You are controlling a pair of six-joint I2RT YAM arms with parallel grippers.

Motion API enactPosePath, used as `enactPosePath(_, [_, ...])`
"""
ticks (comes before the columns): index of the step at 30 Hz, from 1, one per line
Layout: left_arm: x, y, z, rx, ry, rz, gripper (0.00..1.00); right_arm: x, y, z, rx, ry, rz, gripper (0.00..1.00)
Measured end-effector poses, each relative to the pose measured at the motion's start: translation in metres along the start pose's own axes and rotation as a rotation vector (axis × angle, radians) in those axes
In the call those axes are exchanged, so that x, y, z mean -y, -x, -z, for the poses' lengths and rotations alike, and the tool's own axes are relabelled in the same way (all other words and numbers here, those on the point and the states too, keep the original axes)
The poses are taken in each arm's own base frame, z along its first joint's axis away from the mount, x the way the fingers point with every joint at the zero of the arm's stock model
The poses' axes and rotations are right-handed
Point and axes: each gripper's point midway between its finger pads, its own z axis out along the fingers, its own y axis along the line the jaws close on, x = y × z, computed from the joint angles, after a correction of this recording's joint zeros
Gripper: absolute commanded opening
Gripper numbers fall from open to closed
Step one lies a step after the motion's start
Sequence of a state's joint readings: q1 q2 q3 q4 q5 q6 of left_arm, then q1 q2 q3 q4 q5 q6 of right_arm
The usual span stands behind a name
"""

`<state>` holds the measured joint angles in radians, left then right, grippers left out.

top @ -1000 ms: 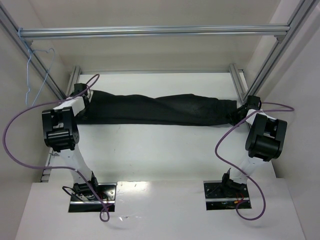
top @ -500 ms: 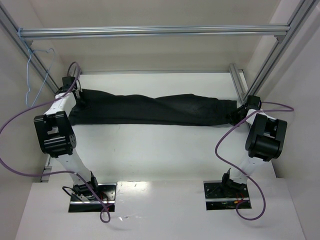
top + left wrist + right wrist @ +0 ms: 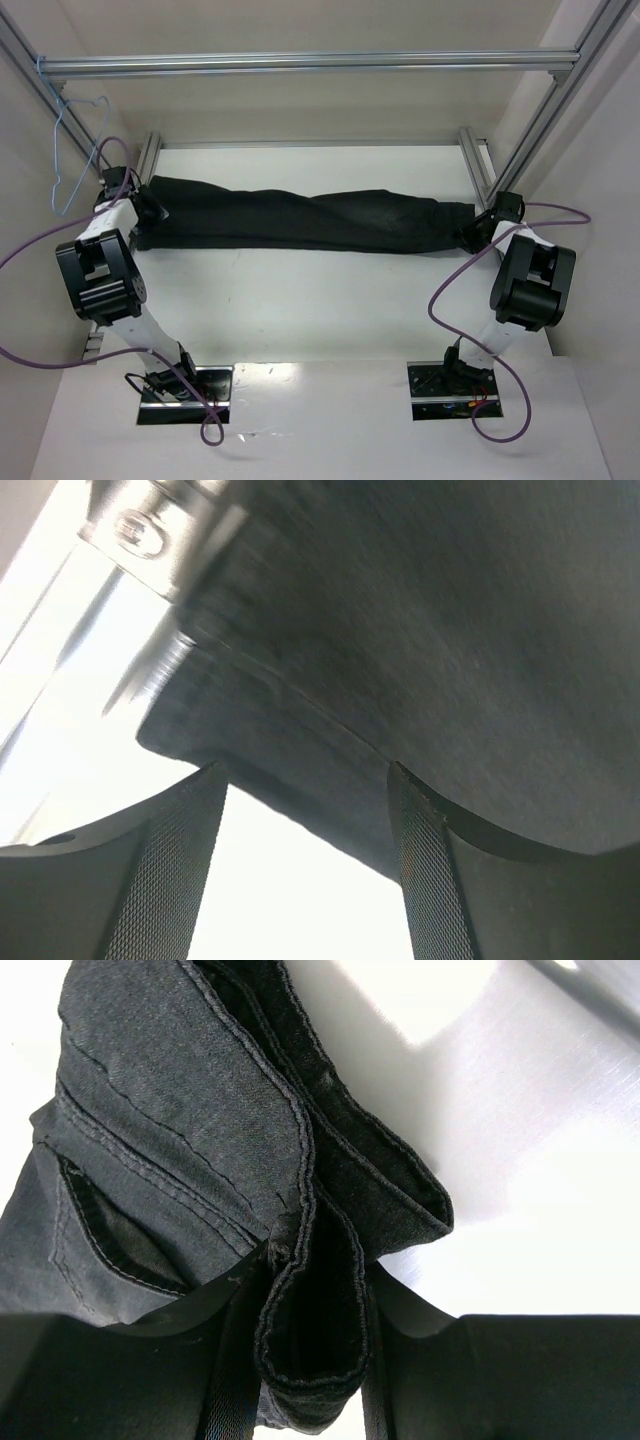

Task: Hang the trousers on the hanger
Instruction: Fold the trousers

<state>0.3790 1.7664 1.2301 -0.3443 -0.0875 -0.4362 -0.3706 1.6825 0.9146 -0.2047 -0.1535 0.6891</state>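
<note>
**Change noted.** Over the last second the left gripper (image 3: 146, 203) has turned and risen a little. It still sits at the leg end of the trousers (image 3: 310, 220), and that end lies a little nearer the left edge than before. The right gripper (image 3: 476, 228) has not shifted.

**Left gripper.** In its wrist view the fingers stand spread. The hem crosses their tips and bright worktop shows in the gap, so nothing is clamped.

**Right gripper.** Pinching a thick fold of the waistband at the right edge.

**Trousers.** Black, lying flat in a long band across the far half of the worktop, from left edge to right edge.

**Hanger (image 3: 78, 150).** Light-blue wire, hung from the left end of the overhead frame bar (image 3: 300, 63), beyond the far-left corner and well apart from the cloth.

**Meaning for task.** Probably a regrasp of the leg end. Threading onto the hanger has not begun.

**Surface and room.** White, smooth worktop. Pale walls, aluminium framing, purple cables (image 3: 30, 250) looping from both arms.
</note>
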Motion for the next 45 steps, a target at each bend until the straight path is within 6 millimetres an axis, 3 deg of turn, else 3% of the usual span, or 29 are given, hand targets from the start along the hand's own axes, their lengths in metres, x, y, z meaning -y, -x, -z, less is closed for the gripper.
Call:
enactPosePath(7, [-0.017, 0.009, -0.011, 0.026, 0.040, 0.048, 0.73, -0.003, 0.002, 0.004, 0.009, 0.009, 0.010, 0.40])
enactPosePath(17, [-0.023, -0.025, -0.041, -0.092, 0.090, 0.018, 0.73, -0.001, 0.001, 0.006, 0.010, 0.007, 0.013, 0.38])
enactPosePath(27, [-0.022, -0.026, -0.041, -0.111, 0.096, 0.017, 0.70, 0.000, 0.000, 0.009, 0.015, 0.005, 0.025, 0.38])
enactPosePath(33, [-0.019, -0.025, -0.041, -0.099, 0.104, 0.003, 0.74, 0.001, 0.000, 0.009, 0.016, 0.003, 0.028, 0.38])
enactPosePath(38, [-0.004, -0.006, -0.044, -0.044, 0.093, -0.010, 0.75, 0.002, 0.000, 0.009, 0.017, 0.001, 0.036, 0.38])
enactPosePath(45, [-0.006, -0.006, -0.043, -0.082, 0.151, 0.005, 0.75, 0.003, 0.000, 0.009, 0.016, 0.001, 0.050, 0.38])
